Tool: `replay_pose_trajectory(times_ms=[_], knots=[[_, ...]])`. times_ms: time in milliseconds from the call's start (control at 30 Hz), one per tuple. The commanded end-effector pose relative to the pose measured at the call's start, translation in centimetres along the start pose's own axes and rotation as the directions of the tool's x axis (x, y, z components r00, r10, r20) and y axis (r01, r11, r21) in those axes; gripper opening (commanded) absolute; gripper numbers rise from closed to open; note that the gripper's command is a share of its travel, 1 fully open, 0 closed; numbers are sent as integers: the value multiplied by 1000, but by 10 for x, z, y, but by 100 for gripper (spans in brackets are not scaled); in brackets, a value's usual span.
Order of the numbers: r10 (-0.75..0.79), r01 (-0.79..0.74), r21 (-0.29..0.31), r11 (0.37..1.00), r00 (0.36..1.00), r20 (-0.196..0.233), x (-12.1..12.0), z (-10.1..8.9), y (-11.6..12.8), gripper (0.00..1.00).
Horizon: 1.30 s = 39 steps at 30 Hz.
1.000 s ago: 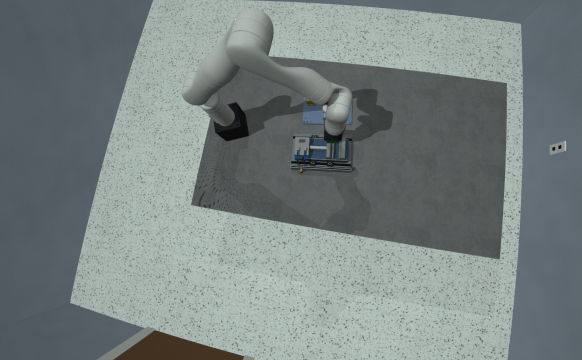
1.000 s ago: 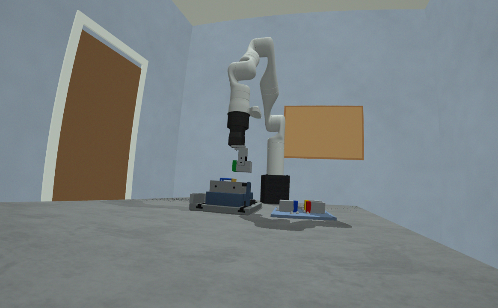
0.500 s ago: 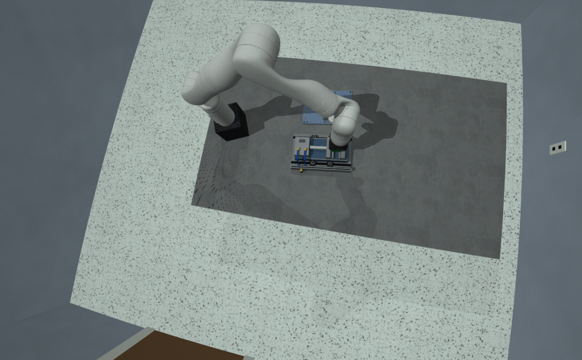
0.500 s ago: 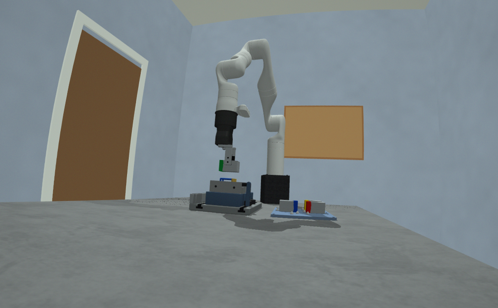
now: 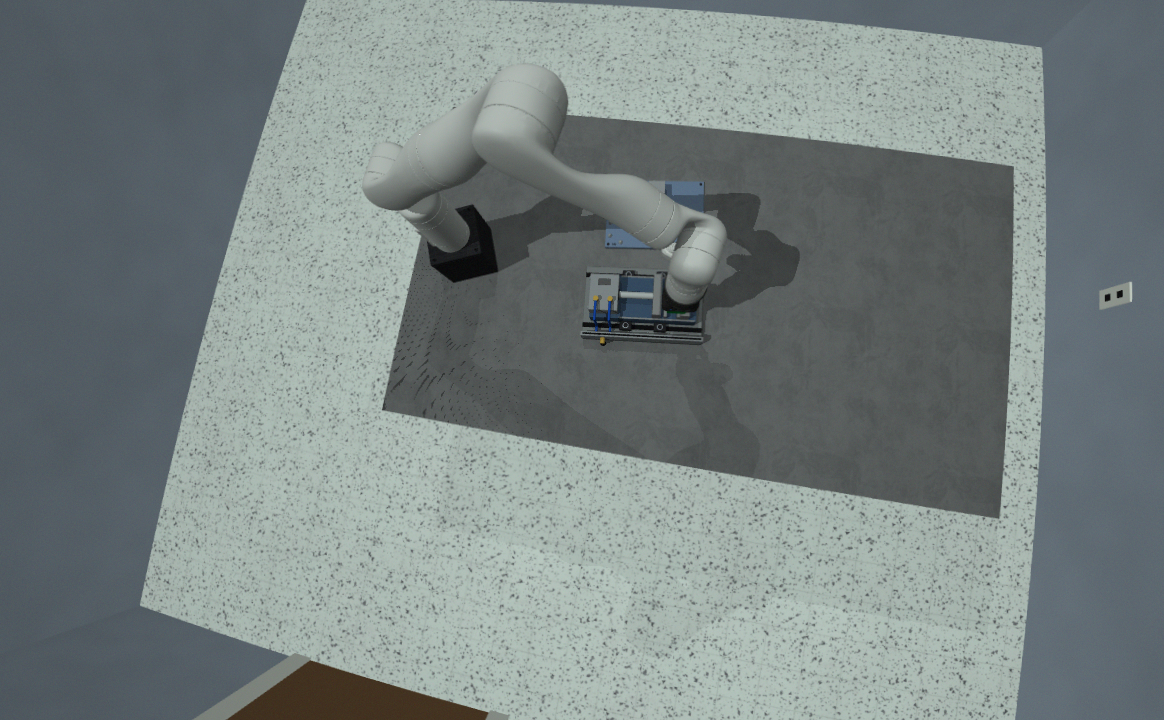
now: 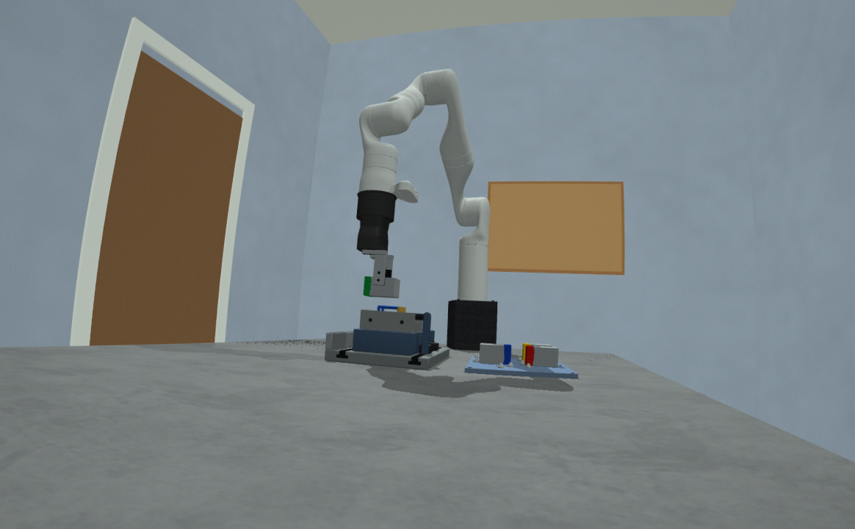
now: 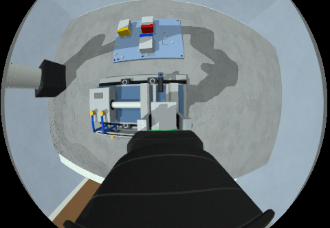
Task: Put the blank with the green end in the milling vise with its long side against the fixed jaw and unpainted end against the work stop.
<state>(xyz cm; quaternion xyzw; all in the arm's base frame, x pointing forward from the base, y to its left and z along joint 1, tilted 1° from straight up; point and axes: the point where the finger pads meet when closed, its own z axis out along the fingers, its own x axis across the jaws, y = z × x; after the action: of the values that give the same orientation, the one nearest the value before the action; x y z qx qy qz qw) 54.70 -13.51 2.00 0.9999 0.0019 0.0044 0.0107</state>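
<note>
My gripper [image 6: 383, 279] is shut on the grey blank with the green end [image 6: 380, 286] and holds it level, well above the milling vise [image 6: 389, 339]. The green end [image 6: 366, 285] points left in the exterior view. In the wrist view the blank [image 7: 162, 117] hangs over the right part of the vise [image 7: 139, 104], near the end block with no hoses; only a thin green edge shows. The work stop rod [image 7: 161, 82] stands at the far side between the jaws. In the overhead view the arm's wrist [image 5: 686, 277] covers the blank and the right end of the vise [image 5: 642, 306].
The blue plate [image 6: 520, 369] lies right of the vise with the blue-ended [image 6: 507, 354], yellow-ended and red-ended [image 6: 529, 354] blanks on it; it also shows in the wrist view [image 7: 148, 45]. The arm's black base [image 6: 471, 323] stands behind the vise. Blue hoses [image 7: 102, 123] leave the vise's left block.
</note>
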Motion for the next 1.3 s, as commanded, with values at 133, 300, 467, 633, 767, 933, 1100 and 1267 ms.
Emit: replay_pose_trajectory(times_ms=[133, 300, 467, 633, 767, 933, 1100, 1267], knots=[[0, 0, 1, 1000, 1000, -1, -1, -1, -3, 0], [2, -2, 1, 1000, 1000, 0, -3, 0, -5, 0], [2, -2, 1, 1000, 1000, 1, -4, 0, -6, 0], [3, -3, 1, 1000, 1000, 1, -5, 0, -7, 0], [3, -3, 1, 1000, 1000, 1, -5, 0, -9, 0], [3, -3, 1, 1000, 1000, 1, -6, -1, -10, 0], [3, -3, 1, 1000, 1000, 1, -6, -1, -11, 0], [3, -3, 1, 1000, 1000, 1, -7, -1, -12, 0]])
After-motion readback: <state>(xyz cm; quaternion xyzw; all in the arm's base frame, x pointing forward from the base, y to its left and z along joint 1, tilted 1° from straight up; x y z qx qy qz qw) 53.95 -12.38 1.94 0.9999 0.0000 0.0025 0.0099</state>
